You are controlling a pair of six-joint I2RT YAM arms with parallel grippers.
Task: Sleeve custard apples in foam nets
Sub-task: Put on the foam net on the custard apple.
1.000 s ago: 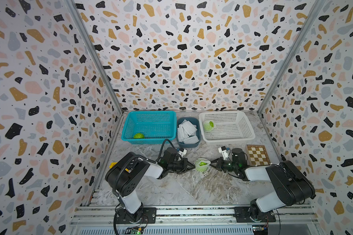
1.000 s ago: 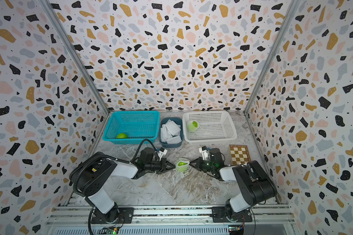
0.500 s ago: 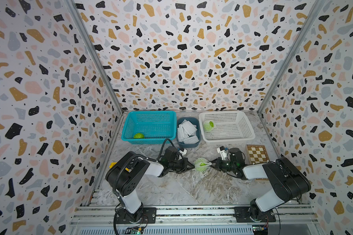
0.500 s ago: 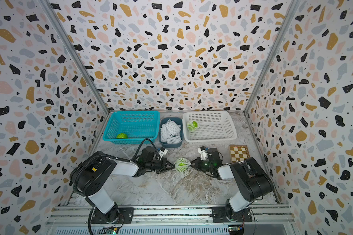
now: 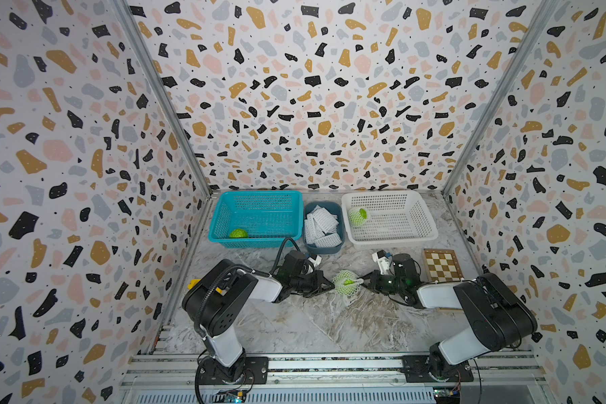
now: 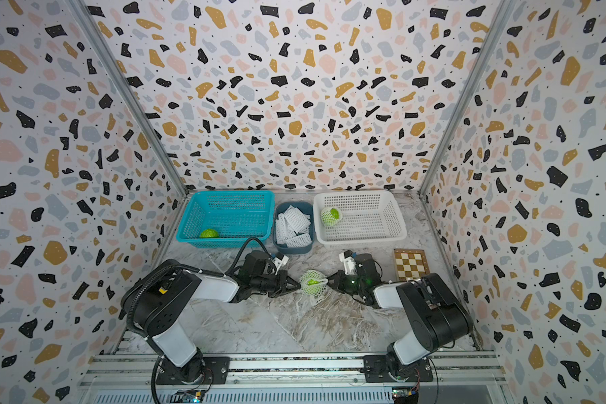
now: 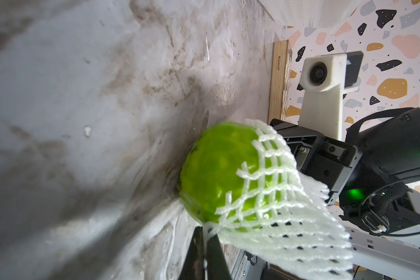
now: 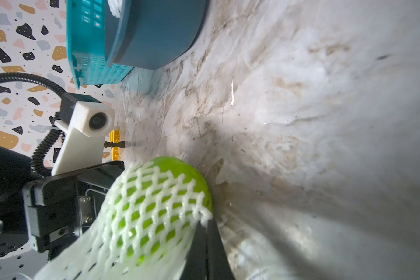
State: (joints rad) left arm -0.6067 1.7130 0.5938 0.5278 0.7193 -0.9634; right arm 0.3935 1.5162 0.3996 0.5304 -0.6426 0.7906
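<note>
A green custard apple (image 5: 346,282) (image 6: 312,281) rests mid-table, partly wrapped in a white foam net (image 5: 347,292). My left gripper (image 5: 331,286) (image 7: 205,228) is shut on the net's edge on one side. My right gripper (image 5: 362,281) (image 8: 205,223) is shut on the opposite edge. In the wrist views the foam net (image 7: 277,206) (image 8: 143,218) covers part of the custard apple (image 7: 216,169) (image 8: 194,179) and its table-side face is bare. A bare custard apple (image 5: 238,233) lies in the teal basket. A sleeved one (image 5: 358,215) lies in the white basket. Spare foam nets (image 5: 321,224) fill the dark blue bin.
The teal basket (image 5: 259,196), dark blue bin (image 5: 324,248) and white basket (image 5: 399,238) stand in a row along the back. A chessboard (image 5: 442,264) lies by the right arm. A small yellow piece (image 5: 192,282) sits at the left wall. Patterned walls enclose three sides.
The right arm has shifted slightly toward the fruit. Both grippers stay shut on the net, and the fruit has stayed in place.
</note>
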